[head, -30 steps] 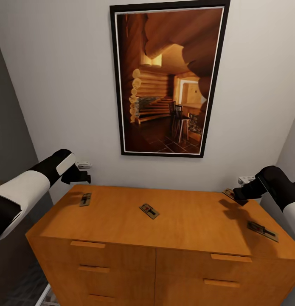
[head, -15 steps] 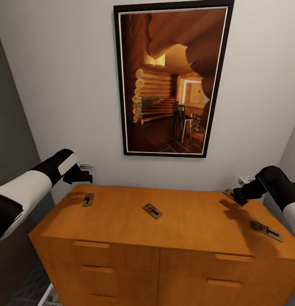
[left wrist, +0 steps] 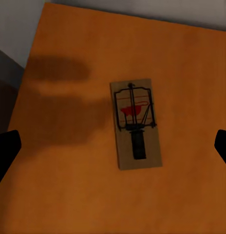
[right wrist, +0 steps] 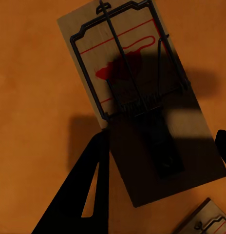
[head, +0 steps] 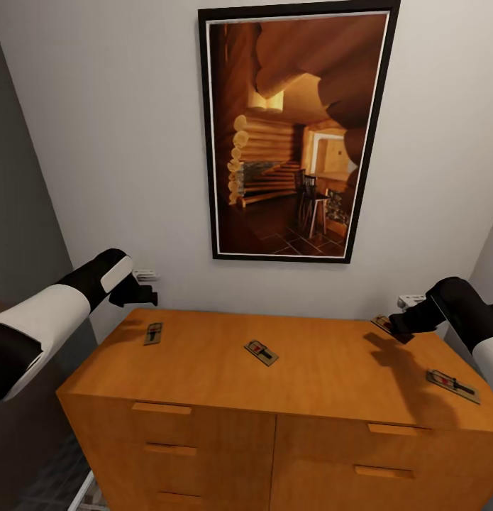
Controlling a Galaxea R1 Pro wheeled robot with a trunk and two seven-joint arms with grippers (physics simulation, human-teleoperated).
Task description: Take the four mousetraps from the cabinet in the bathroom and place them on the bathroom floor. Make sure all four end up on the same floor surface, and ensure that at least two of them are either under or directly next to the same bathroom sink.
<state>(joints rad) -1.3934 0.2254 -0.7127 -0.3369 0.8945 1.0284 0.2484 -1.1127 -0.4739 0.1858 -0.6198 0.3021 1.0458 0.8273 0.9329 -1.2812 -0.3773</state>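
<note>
Mousetraps [head: 261, 352] lie flat and spread apart on the cabinet [head: 203, 369] top. We hover our left gripper [head: 138, 294] and right gripper [head: 402, 325] above two, jaws apart, holding nothing.

Left arm [head: 54, 312] reaching toward 1 o'clock, right arm [head: 462, 309] toward 10 o'clock, both jaws spread apart

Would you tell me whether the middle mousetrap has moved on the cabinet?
No: the middle mousetrap keeps its place on the cabinet; the whole view shifted with the painting.
</note>
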